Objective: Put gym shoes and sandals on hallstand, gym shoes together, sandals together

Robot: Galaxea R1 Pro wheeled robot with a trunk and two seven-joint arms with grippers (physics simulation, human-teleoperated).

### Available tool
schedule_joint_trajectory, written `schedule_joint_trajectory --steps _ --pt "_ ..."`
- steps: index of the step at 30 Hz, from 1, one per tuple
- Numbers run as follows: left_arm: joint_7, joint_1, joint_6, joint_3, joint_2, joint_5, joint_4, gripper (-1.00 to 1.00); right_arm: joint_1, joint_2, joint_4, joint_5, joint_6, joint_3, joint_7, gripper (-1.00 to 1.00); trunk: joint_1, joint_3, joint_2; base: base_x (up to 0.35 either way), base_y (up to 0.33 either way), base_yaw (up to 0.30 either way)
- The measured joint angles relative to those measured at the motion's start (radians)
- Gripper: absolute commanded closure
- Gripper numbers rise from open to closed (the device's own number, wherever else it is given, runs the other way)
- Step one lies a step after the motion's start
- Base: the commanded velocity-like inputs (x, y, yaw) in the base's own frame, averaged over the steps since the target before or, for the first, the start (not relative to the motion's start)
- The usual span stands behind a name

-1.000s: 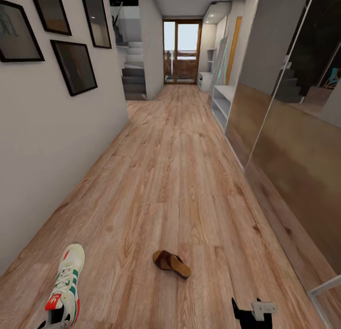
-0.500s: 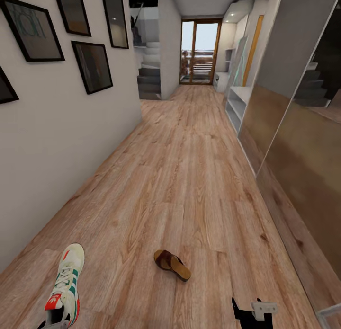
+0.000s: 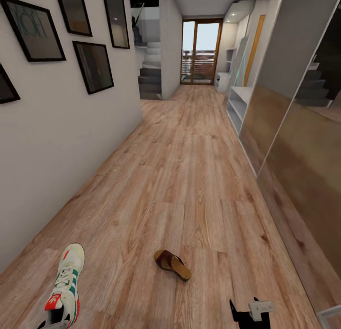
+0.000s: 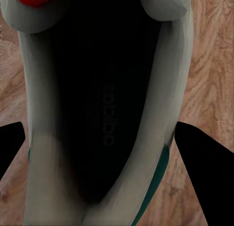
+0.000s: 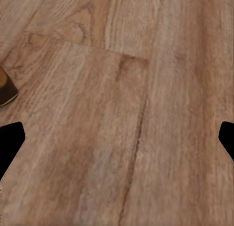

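One cream-white gym shoe (image 3: 66, 286) with green stripes and a red tongue patch hangs at the lower left of the head view, toe pointing away. My left gripper (image 3: 51, 325) is shut on its heel end. In the left wrist view the shoe's dark opening (image 4: 105, 113) sits between my two fingers. A brown sandal (image 3: 172, 265) lies on the corridor floor (image 3: 180, 177) ahead, and its edge (image 5: 6, 92) shows in the right wrist view. My right gripper (image 3: 246, 315) hangs open over bare planks (image 5: 117, 143). The pale hallstand (image 3: 220, 79) stands far off near the glass door.
A wall with framed pictures (image 3: 92, 66) runs along the left. Mirrored wardrobe doors (image 3: 303, 144) line the right, with a plain low white shelf unit (image 3: 237, 104) beyond them. Stairs (image 3: 150, 78) open at the far left, before the glass door (image 3: 201, 52).
The whole head view swung at first, so the camera turned; the corridor's far end now sits further right. The shoe stays in my left gripper. The sandal has not moved.
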Motion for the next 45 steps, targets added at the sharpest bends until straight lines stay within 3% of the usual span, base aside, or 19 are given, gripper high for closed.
schedule_joint_trajectory --steps 27,45 --pt "0.001 0.0 -0.001 0.0 0.0 -0.001 0.0 1.0 0.0 0.005 0.001 -0.001 0.0 -0.001 -0.002 -1.0 0.0 0.0 0.0 0.0 -0.003 0.263" --pt "0.001 0.0 -0.001 0.0 0.001 0.0 -0.001 1.0 0.0 0.005 0.0 -0.001 0.0 -0.001 -0.002 -1.0 0.0 0.0 0.0 0.0 -0.203 0.273"
